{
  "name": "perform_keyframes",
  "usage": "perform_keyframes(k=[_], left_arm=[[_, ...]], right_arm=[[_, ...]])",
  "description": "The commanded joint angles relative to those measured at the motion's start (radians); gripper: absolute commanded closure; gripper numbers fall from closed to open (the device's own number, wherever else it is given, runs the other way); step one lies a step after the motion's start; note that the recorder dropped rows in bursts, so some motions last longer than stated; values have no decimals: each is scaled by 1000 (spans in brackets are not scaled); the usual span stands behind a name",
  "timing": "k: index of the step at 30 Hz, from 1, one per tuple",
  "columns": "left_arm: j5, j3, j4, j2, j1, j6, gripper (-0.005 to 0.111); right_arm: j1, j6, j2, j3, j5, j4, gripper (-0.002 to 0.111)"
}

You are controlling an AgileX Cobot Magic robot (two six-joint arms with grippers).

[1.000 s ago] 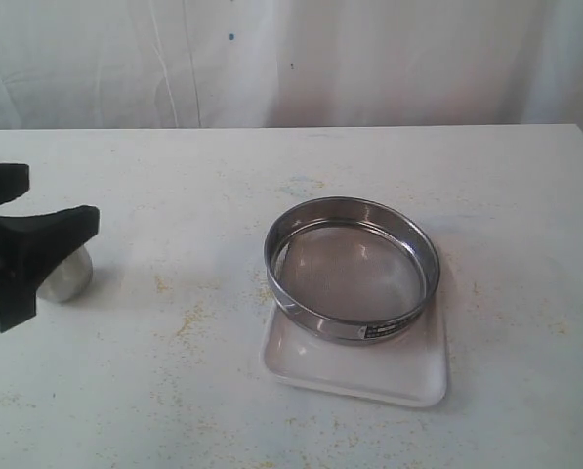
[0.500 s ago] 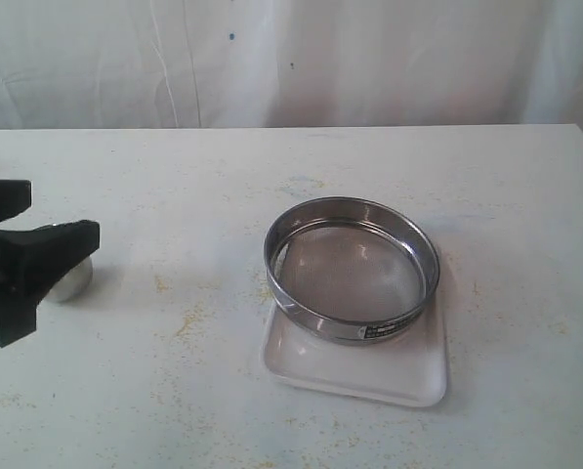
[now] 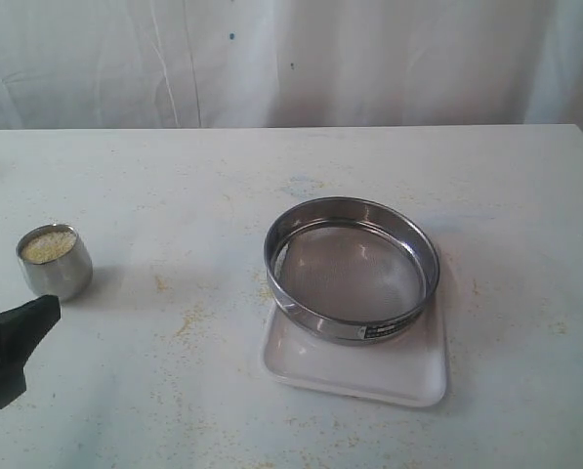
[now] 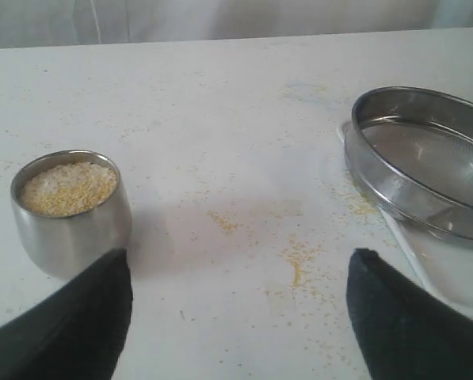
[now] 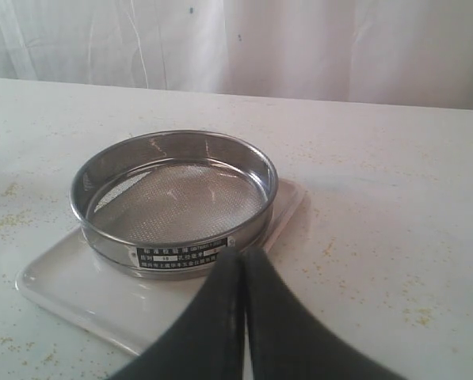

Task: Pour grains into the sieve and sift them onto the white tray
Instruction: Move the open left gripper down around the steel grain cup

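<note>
Jaws of the left gripper (image 4: 240,265) stand wide apart and hold nothing, with only bare table (image 4: 220,119) between the two black fingers (image 4: 93,317). The gripper is at the near-left edge of the exterior view, well above the table top. A small steel cup (image 4: 70,233) stands upright just beyond one finger, ungripped. The grains (image 4: 68,188) fill it almost to the rim, golden-yellow mixed with paler bits.

The right gripper (image 5: 242,257) is closed, its fingers pressed together tip to tip and empty. It shows only as a dark sliver at the right edge of the exterior view. It faces the sieve (image 5: 177,202) from the side that carries the label (image 5: 181,255).

The sieve rests on the white tray (image 3: 354,376), toward the tray's far end, and its mesh is empty. The label is a dark plate with pale print, too small to read. Yellowish specks (image 4: 299,261) lie scattered on the table between cup and sieve.
</note>
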Motion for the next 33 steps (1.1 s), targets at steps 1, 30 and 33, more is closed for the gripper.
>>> perform_keyframes(k=[1,30,33], left_arm=[[-165,72,-114,51,-5,101,30],[-725,-27,-294,807,3,144,14],[-725,-55,-336,867,5,125,14]], right_arm=[[-4,2,-6,7,-7,-2,108],[-4,2,-6,7,-7,-2,108],[-4,2,-6,7,-7,-2,108]])
